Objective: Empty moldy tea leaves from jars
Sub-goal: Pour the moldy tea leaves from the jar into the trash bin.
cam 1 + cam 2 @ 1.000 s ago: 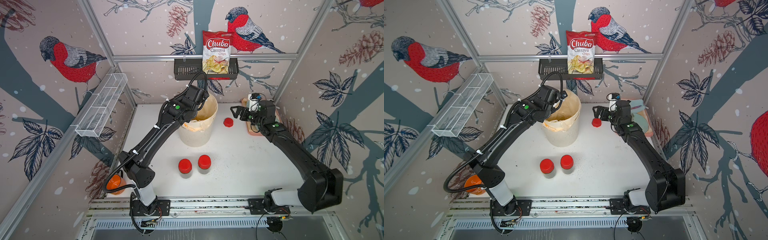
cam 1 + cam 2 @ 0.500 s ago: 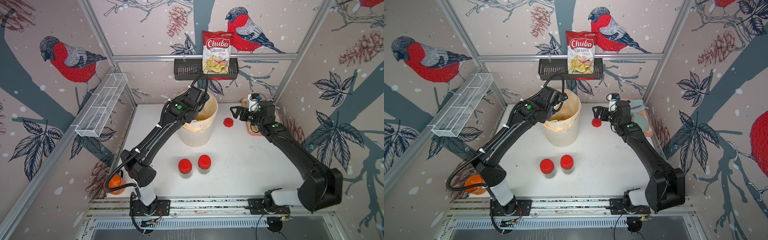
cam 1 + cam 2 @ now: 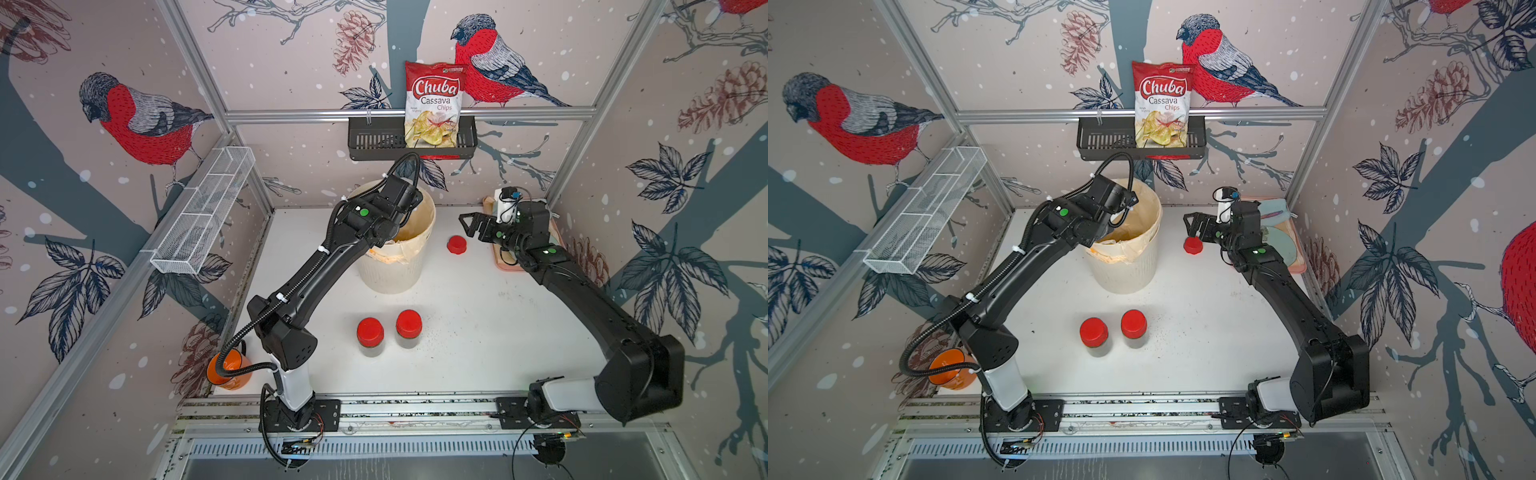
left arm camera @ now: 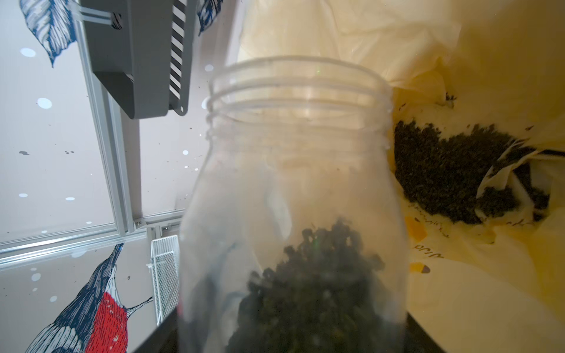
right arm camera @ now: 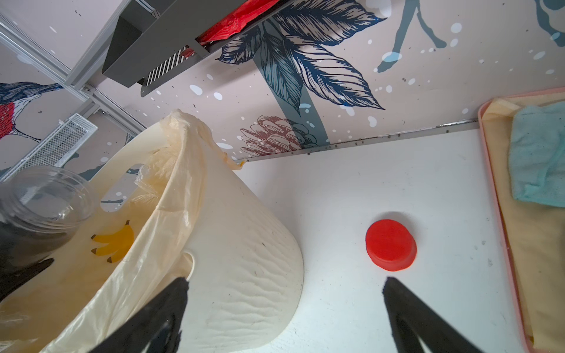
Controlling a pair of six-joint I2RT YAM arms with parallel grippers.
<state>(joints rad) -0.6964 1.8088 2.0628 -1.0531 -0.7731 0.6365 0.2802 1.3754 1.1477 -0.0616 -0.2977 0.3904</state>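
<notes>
Left wrist: left end effector [image 4: 293,336], mostly open, clamps open jar [image 4: 293,183].

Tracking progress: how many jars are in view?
3: two capped jars side by side on the table, one open jar held over the bin; none seem hidden.

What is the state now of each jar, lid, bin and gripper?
Held jar: lid off, over the bin, tea leaves inside.
Standing jars: both lids on.
Loose lid: lying on the table.
Bin: lined, some tea leaves in it.
Left gripper: mostly open, gripping the held jar.
Right gripper: open, empty.
</notes>
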